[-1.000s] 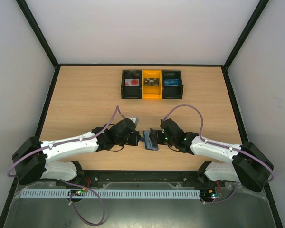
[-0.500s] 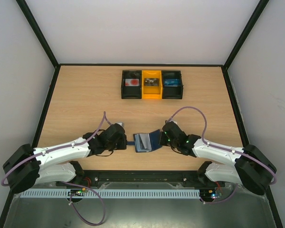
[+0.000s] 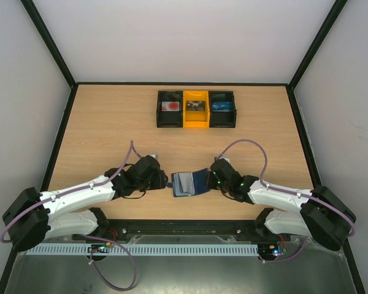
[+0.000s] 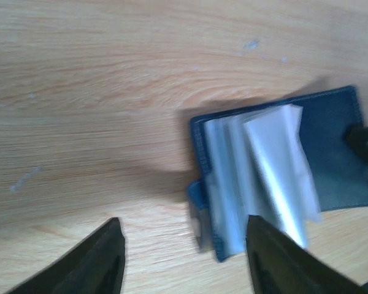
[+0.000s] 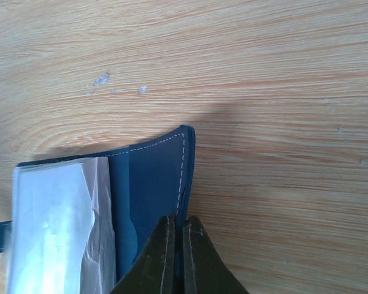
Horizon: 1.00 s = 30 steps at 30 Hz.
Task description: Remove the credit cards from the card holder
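1. Right gripper (image 5: 176, 222) shows at the bottom centre of its wrist view, with its fingers clamped together on the edge of the card holder's (image 5: 148, 190) navy cover.
2. Left gripper (image 4: 183, 223) has its fingers spread apart at the bottom of its wrist view, just beside the holder; whether they touch it cannot be told.
3. The holder lies open on the table (image 3: 110, 122), lower centre of the overhead view, between both grippers, with its pale sleeves (image 4: 264, 165) fanned out.
4. Three boxes (image 3: 196, 109) stand at the upper centre, side by side.
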Available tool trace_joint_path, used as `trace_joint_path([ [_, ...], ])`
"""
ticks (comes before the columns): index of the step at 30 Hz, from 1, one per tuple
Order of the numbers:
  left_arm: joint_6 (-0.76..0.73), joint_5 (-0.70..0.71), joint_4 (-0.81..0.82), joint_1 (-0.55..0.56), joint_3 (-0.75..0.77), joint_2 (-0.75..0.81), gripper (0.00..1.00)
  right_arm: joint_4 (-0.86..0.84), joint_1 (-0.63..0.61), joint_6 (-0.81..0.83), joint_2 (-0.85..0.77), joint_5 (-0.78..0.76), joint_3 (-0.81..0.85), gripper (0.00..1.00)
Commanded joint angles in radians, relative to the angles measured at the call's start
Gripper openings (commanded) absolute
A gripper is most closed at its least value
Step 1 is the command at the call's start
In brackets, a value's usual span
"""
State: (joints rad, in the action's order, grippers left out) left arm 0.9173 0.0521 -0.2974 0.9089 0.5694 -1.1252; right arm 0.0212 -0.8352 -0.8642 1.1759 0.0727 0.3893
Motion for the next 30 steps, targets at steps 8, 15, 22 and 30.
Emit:
trace_joint_path([
  [8,-0.011,-0.082,0.159,-0.004,0.074,0.006,0.78,-0.073,-0.001,-0.023,-0.031,0.029,-0.029,0.02],
  [15,0.002,-0.148,0.356,-0.004,0.010,-0.063,0.90,-0.110,-0.001,-0.047,-0.047,0.049,-0.054,0.02],
  [22,0.045,-0.177,0.509,-0.003,-0.034,-0.119,0.93,-0.126,-0.001,-0.054,-0.062,0.070,-0.077,0.02],
  [30,0.102,-0.197,0.582,-0.005,-0.046,-0.222,0.93,-0.132,-0.001,-0.059,-0.076,0.069,-0.085,0.02],
])
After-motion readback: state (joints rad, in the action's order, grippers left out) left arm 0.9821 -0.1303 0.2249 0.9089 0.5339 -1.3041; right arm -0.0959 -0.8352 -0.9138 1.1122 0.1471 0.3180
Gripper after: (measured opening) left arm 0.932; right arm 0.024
